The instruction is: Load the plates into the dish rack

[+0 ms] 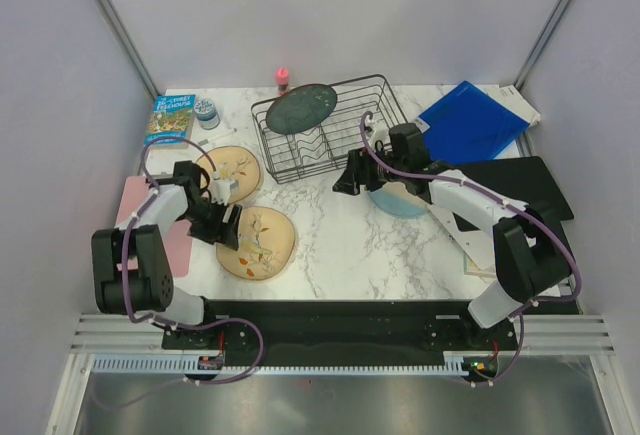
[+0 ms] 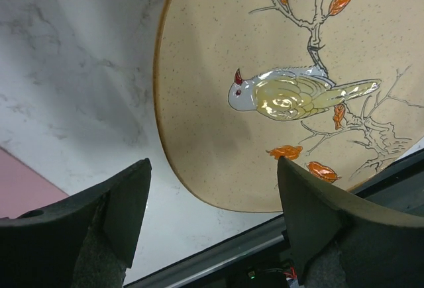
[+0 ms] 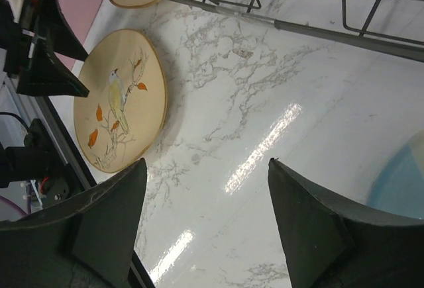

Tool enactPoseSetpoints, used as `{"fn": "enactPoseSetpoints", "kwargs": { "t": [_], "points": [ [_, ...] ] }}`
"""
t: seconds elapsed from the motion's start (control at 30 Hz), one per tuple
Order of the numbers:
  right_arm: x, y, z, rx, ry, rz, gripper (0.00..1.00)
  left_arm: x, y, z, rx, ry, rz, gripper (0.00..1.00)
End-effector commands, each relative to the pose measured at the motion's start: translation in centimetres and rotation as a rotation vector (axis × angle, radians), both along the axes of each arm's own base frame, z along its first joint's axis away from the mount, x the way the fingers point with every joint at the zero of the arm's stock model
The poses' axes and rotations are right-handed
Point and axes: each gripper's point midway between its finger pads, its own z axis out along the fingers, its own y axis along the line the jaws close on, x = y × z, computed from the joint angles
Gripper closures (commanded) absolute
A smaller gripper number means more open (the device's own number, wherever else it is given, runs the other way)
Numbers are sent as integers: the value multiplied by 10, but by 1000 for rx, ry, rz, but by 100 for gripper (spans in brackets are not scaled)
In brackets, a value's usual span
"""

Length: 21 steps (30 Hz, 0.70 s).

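Observation:
The black wire dish rack stands at the back centre with the dark teal plate upright in it. One tan plate lies flat left of the rack. A second tan plate with a bird lies nearer; it also shows in the left wrist view and the right wrist view. My left gripper is open and empty at this plate's left edge. The cream-and-light-blue plate lies right of centre. My right gripper is open and empty, above bare marble beside it.
A blue folder and a black mat lie at the right. A book, a small jar and a red-capped bottle are at the back left. A pink board lies under the left arm.

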Motion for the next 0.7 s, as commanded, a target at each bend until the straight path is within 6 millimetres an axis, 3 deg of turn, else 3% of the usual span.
{"fn": "enactPoseSetpoints", "kwargs": {
  "t": [0.0, 0.1, 0.17, 0.3, 0.37, 0.47, 0.5, 0.67],
  "points": [
    [-2, 12, 31, 101, -77, 32, 19, 14, 0, -13, -19, -14, -56, 18],
    [-14, 16, 19, 137, -13, 48, 20, 18, -10, -15, -85, -26, -107, 25],
    [-26, 20, 6, 166, 37, 82, 20, 17, -23, -13, -159, -40, -145, 35],
    [-46, 26, -19, 199, 133, 107, 21, 9, -43, -7, -289, -67, -235, 65],
    [-56, 30, -34, 212, 169, 140, 21, 5, -53, -3, -352, -72, -267, 71],
    [-63, 36, -52, 230, 207, 172, 21, 7, -59, 4, -396, -104, -306, 94],
    [-66, 38, -54, 238, 213, 196, 21, 11, -61, 7, -404, -128, -330, 98],
    [-70, 56, -65, 259, 171, 306, 22, 26, -71, 30, -459, -235, -376, 98]
  ]
}}
